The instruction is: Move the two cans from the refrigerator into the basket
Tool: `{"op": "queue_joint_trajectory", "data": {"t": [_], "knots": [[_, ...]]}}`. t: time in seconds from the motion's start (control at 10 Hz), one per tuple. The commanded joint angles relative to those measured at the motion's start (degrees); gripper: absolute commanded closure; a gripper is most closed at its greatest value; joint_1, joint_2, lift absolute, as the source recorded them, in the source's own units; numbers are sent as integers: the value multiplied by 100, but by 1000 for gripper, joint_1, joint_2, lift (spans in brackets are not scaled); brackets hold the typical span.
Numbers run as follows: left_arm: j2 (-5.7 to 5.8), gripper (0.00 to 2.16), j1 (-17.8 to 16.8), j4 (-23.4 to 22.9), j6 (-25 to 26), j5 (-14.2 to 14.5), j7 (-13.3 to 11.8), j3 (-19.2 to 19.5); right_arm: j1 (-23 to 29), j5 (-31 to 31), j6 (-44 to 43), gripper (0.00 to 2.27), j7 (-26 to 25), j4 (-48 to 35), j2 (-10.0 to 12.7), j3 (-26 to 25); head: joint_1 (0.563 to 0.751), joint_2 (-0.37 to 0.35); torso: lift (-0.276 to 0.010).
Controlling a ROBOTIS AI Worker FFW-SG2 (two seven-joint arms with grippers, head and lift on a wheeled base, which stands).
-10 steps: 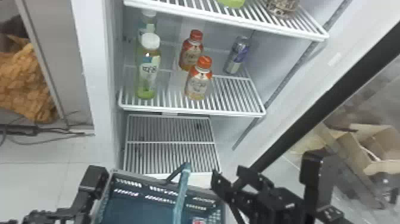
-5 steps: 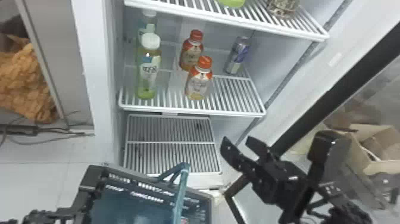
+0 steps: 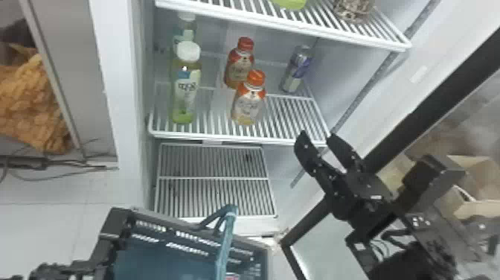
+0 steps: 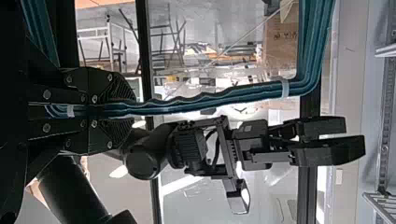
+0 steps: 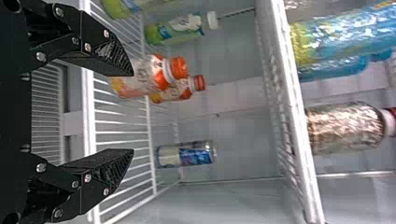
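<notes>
White wire shelf (image 3: 279,140) holds 1 can (image 3: 296,70), right hand (image 3: 317,137) spread, left hand (image 4: 130,111) pinching basket handle (image 3: 225,245).

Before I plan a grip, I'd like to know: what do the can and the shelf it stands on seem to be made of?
The can looks like thin printed metal, slightly glossy, with a silvery rim. The shelf seems metal wire, its even white finish suggesting paint or plastic coating; which is unclear.
</notes>
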Motion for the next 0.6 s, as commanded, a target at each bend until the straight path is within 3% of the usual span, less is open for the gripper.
{"op": "queue_joint_trajectory", "data": {"t": [0.0,0.5], "knots": [[-3,1210,-11,2,74,-6,0,-2,-157,58,-453,475,0,312,-1,55,695,-350,-266],[-3,1210,-53,2,74,-6,0,-25,-832,332,-1634,328,0,1381,-71,352,695,-350,-266]]}}
